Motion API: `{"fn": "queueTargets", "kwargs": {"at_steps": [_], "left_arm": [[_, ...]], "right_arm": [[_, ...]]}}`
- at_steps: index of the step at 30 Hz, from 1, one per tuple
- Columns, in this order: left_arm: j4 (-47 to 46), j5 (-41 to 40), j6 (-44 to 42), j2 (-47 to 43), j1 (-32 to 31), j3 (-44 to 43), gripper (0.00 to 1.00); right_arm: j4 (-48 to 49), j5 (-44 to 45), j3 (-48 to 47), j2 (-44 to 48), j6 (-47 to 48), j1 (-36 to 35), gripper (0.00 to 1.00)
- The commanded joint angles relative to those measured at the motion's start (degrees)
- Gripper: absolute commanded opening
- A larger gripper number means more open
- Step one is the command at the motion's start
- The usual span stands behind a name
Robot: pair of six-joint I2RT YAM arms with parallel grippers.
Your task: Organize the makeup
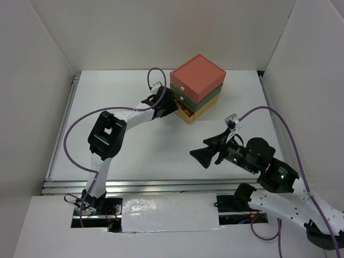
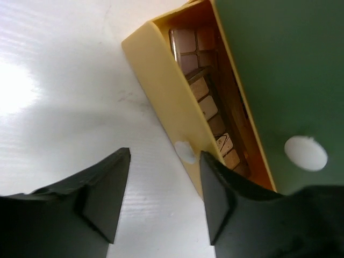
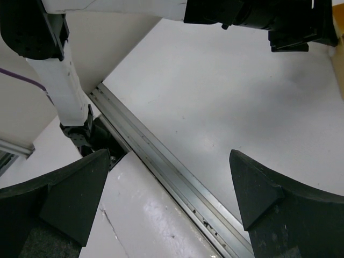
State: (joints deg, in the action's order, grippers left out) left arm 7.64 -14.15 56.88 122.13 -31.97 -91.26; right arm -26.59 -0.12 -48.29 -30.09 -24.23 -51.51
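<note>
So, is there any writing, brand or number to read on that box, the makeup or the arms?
None can be read. The box is plain orange, green and yellow; the palette in its open yellow drawer shows only brown pans; the left arm and right arm carry no legible marks.

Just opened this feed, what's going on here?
The left fingers sit open at the bottom yellow drawer of the drawer box, straddling its white knob. The drawer stands partly pulled out, with a brown eyeshadow palette showing inside. The right fingers hang wide open over the table, holding nothing.
</note>
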Motion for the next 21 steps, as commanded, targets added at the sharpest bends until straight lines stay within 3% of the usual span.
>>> {"fn": "queueTargets", "kwargs": {"at_steps": [1,5,11,13,21], "left_arm": [[-5.3,2.2,-0.5,2.7,0.9,-2.9,0.69],[-7.1,6.1,1.0,5.8,2.3,-4.1,0.72],[-16.2,9.5,2.8,5.9,2.8,-0.6,0.72],[-20.2,10.3,3.4,5.7,2.9,1.2,0.76],[-22.8,12.3,4.5,6.5,3.0,2.2,0.8]], "right_arm": [[2.6,0.8,0.1,-1.6,1.6,-0.3,1.0],[2.5,1.2,-0.2,-2.3,2.3,-0.3,1.0],[2.5,1.3,-0.4,-3.0,2.7,-0.3,1.0],[2.5,1.2,-0.5,-3.1,2.7,-0.3,1.0],[2.3,1.2,-0.3,-3.1,2.7,-0.3,1.0]]}}
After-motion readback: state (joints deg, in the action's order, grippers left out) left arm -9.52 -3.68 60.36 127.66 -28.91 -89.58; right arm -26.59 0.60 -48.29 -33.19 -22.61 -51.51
